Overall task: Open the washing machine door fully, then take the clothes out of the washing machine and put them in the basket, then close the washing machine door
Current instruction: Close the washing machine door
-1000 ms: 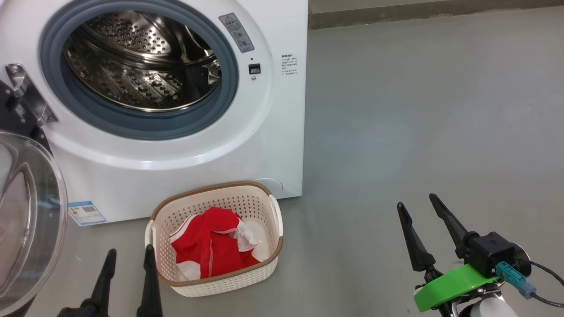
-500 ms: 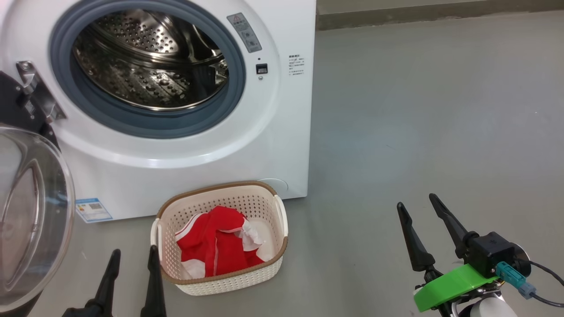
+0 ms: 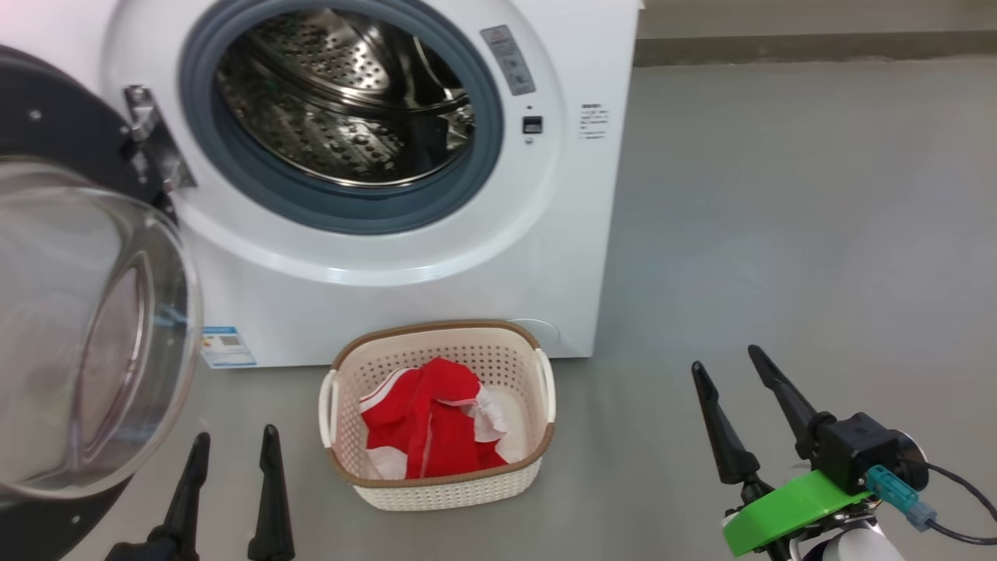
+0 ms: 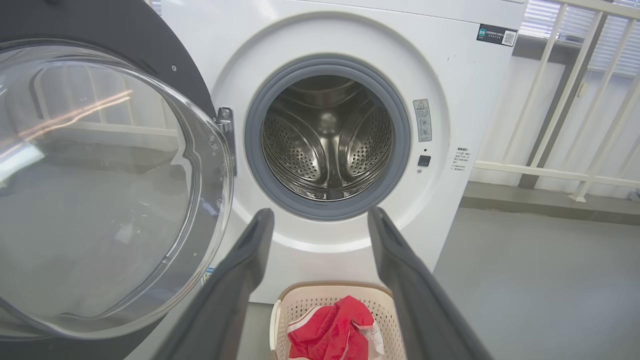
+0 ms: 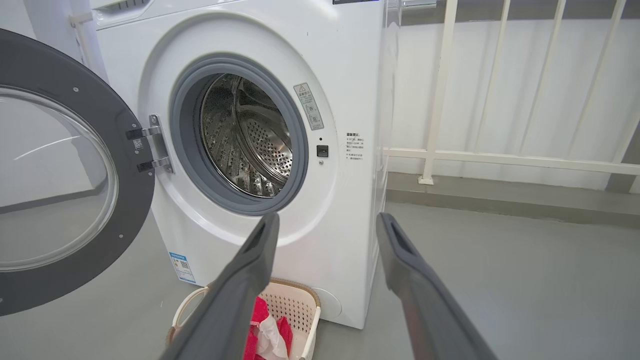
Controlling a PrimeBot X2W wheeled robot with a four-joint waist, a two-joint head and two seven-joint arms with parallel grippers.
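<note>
The round, black-rimmed glass washing machine door (image 3: 86,327) hung open at the near left; rigid and hinged, it was probably best pushed at its free rim. The left end effector (image 3: 235,433) and the right end effector (image 3: 724,357) gaped wide, both empty.

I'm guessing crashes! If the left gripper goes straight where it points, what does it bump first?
The left gripper would probably hit the washing machine, its white front under the opening; depth is unclear.

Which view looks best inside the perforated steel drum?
The left wrist view: it looks straight into the perforated steel drum, to its back wall. The head view catches the drum from above, mostly its lower wall; the right wrist view sees the drum at a slant.
</note>
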